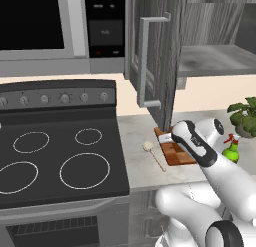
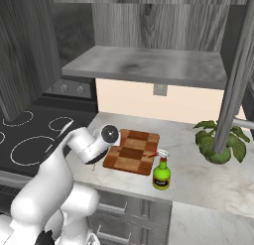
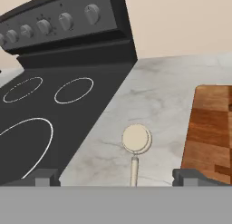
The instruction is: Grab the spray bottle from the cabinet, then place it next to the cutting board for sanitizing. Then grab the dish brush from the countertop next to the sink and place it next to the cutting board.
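Cream-headed dish brush (image 3: 136, 148) lying flat on the grey stone countertop (image 3: 167, 96), parked in the strip between the black stovetop (image 3: 54, 109) and the checkered cutting board (image 3: 210, 132). Just beside the board, not touching it as far as the hand view shows. Handle running straight down toward the camera, round head pointing away toward the back wall, so the long axis sits roughly parallel to the board's long edge.

Gripper (image 3: 117, 177) spread wide, nothing between the tips, both dark tips (image 3: 44, 177) poking up either side of the handle with plenty of gap. Brush sitting dead centre between them, just ahead and below.

Green spray bottle (image 2: 161, 173) already standing on the counter by the board's near right corner. Cabinet (image 1: 155, 56) door hanging open above.

Looks like both items are next to the board now, so probably just a lift-away left, straight up to avoid nudging the handle.
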### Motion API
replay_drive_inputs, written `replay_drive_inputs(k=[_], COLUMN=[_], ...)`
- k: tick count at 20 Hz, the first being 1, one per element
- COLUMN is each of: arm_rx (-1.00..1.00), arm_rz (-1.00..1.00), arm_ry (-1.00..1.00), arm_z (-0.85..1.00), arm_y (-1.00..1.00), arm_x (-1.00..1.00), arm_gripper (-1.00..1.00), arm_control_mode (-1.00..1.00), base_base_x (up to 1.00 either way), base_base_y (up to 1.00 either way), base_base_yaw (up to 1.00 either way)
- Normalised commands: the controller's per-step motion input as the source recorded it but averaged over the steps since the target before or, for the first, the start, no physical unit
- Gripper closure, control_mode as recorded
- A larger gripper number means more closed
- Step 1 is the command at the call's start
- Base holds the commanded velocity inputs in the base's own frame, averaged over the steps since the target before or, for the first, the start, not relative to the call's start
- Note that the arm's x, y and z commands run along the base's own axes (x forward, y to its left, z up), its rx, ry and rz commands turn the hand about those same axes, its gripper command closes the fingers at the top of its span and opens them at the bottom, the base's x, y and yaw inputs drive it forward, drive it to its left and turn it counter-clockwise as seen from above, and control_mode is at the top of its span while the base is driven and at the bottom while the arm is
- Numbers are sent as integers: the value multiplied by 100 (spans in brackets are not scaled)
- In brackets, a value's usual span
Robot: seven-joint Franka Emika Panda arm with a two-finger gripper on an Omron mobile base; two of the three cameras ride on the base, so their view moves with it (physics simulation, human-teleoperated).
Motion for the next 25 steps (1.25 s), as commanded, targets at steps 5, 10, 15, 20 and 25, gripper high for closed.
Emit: replay_drive_inputs(k=[5, 10, 15, 20, 25], arm_rx=[2, 2, 3, 4, 4], arm_rz=[0, 0, 0, 0, 0], arm_ry=[-19, -21, -23, -25, -25], arm_z=[65, 65, 73, 81, 80], arm_y=[-5, -4, -8, -2, -1], arm_x=[-42, -48, -59, -65, -74], arm_gripper=[-100, -100, -100, -100, -100], arm_control_mode=[-100, -100, -100, -100, -100], base_base_x=[0, 0, 0, 0, 0], base_base_y=[0, 0, 0, 0, 0], base_base_yaw=[0, 0, 0, 0, 0])
